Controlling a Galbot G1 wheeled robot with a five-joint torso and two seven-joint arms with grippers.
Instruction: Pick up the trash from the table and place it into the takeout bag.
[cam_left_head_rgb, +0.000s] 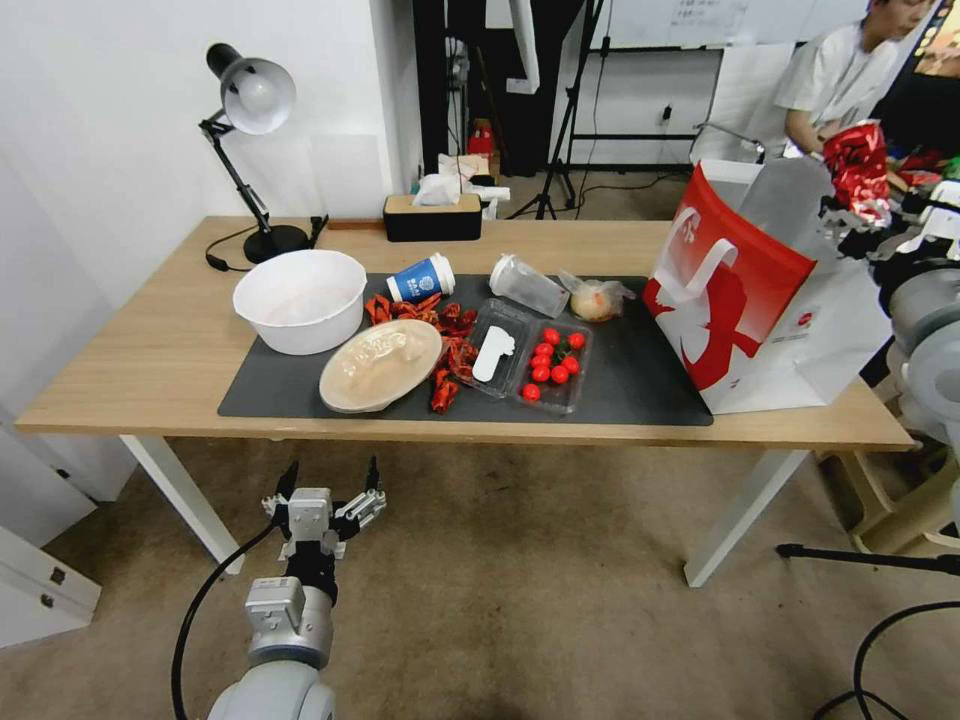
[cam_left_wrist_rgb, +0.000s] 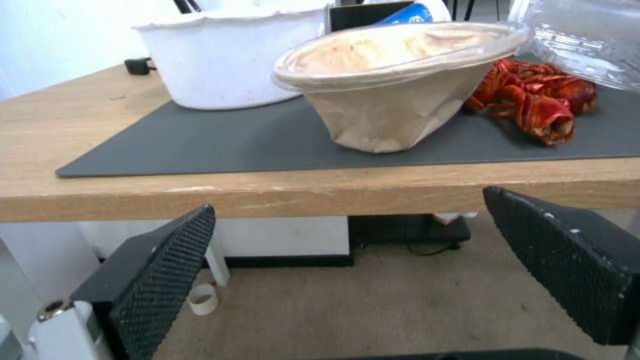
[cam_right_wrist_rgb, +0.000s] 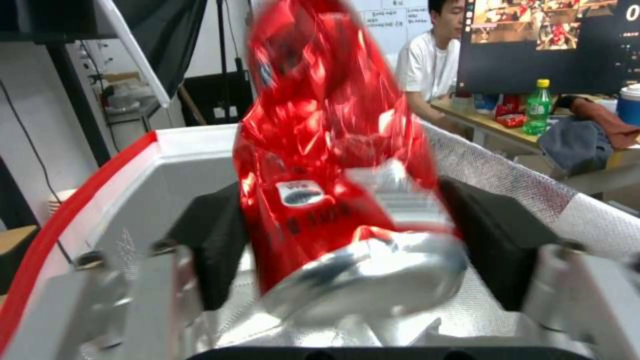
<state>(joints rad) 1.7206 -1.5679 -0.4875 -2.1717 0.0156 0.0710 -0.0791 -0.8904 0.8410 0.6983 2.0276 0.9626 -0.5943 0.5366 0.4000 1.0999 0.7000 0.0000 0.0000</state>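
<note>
Two arms noted, one working. Nearest the robot, the left gripper hangs below and in front of the bench, its jaws spread wide and empty; judged parked, kept low so it stays clear of the work.

On the bench's grey mat the remaining trash lies grouped within reach: a tan bowl leaning on red shell scraps, a white bowl to its left, a clear tray of tomatoes, and behind these a paper cup on its side, a clear cup likewise toppled, and a wrapped bundle. None of these is yet collected.

At the mat's right end stands the bag, upright with its mouth open and foil lining showing, placed so items can be dropped in from above.

Farthest, the right gripper is above that mouth, jaws opening at the sides of a crushed red can. The grip is letting go of the can over the foil interior. Judgement: release step in hand; the can appears inside the rim line, so a drop should land within. Most of the task remains.
</note>
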